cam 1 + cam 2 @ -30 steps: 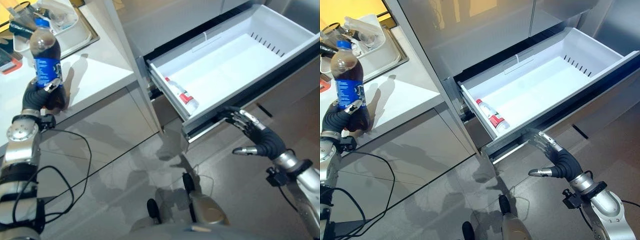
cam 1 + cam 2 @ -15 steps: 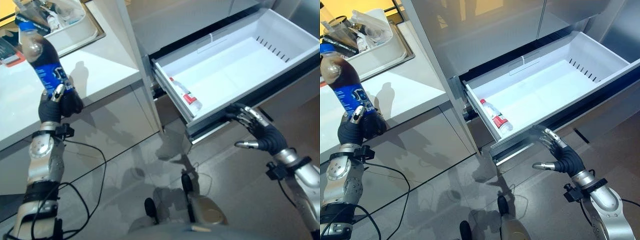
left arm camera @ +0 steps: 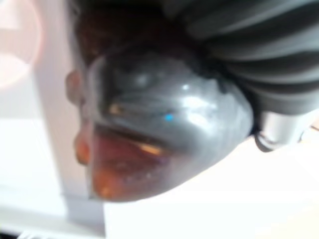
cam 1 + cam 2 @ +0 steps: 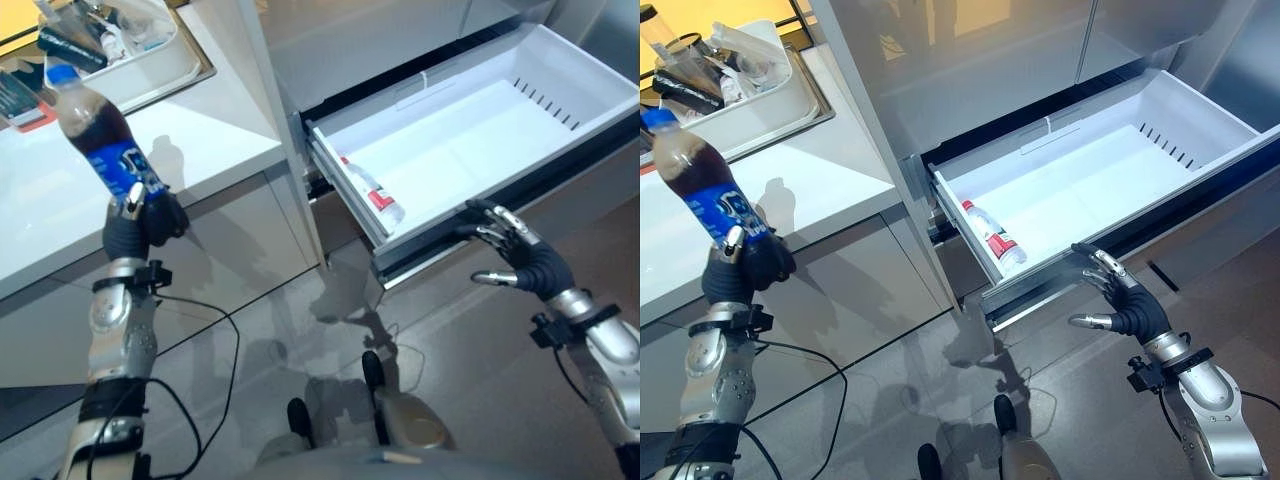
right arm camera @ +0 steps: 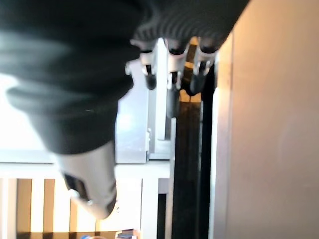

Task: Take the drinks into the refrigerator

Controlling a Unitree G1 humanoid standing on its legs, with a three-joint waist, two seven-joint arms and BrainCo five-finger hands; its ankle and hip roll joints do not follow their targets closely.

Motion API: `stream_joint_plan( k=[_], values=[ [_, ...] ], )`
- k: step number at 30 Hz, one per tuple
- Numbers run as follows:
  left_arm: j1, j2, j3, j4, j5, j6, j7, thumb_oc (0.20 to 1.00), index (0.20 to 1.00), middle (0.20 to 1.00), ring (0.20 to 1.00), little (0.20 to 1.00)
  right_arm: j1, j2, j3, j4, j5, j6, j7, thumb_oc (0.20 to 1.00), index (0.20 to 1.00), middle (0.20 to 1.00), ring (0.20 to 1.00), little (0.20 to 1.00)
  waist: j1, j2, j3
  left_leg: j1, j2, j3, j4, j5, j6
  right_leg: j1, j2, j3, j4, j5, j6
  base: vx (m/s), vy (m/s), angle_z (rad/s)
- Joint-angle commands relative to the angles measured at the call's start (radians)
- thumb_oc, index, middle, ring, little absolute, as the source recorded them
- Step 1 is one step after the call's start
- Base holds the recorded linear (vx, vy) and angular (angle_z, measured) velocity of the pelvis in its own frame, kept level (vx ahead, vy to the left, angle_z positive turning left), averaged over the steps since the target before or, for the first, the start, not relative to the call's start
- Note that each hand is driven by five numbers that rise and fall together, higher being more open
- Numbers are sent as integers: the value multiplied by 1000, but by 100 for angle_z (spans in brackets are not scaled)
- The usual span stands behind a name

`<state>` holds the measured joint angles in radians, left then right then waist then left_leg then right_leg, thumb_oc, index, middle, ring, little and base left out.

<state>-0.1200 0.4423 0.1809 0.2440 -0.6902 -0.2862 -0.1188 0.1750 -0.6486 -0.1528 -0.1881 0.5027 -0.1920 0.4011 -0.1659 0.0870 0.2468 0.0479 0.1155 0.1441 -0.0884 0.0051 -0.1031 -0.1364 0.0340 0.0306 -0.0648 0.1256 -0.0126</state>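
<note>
white counter (image 4: 200, 130), open fridge drawer (image 4: 470, 140) | left robot hand (image 4: 140, 220) grips cola bottle (image 4: 100, 145) | right robot hand (image 4: 515, 262) spread

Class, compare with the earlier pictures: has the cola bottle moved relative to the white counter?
Yes. The cola bottle, held in the left hand, has moved sideways toward the open drawer.

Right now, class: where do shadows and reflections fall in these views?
Left eye view: the cola bottle, gripped by the left hand, throws a shadow on the white countertop. Right eye view: the glossy refrigerator door mirrors warm light; the open drawer above the right hand is brightly lit.
</note>
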Motion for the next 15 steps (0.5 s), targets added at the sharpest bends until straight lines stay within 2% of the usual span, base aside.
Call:
stream_joint_plan(
  k=[1,7,15],
  values=[
    [-29,76,27,-80,-26,-86,-42,200,200,200,200,200,-26,-18,1,-6,82,-46,26,1000,1000,1000,1000,1000,17,-75,-60,56,-68,-69,17,-31,39,115,-9,-83,91,-172,22,7,-11,5],
    [1,59,-9,-160,4,-98,-84,200,200,200,200,200,-38,-60,2,41,189,-5,62,1000,1000,1000,1000,1000,31,-91,-82,62,-73,-85,17,-31,39,136,-13,-98,89,-174,20,9,-13,6],
    [35,41,-41,-224,16,-98,-128,200,200,200,200,200,-41,-90,-2,76,261,25,81,1000,1000,1000,1000,1000,43,-104,-111,63,-80,-110,14,-29,39,161,-18,-124,72,-170,21,4,-15,11]
  ],
)
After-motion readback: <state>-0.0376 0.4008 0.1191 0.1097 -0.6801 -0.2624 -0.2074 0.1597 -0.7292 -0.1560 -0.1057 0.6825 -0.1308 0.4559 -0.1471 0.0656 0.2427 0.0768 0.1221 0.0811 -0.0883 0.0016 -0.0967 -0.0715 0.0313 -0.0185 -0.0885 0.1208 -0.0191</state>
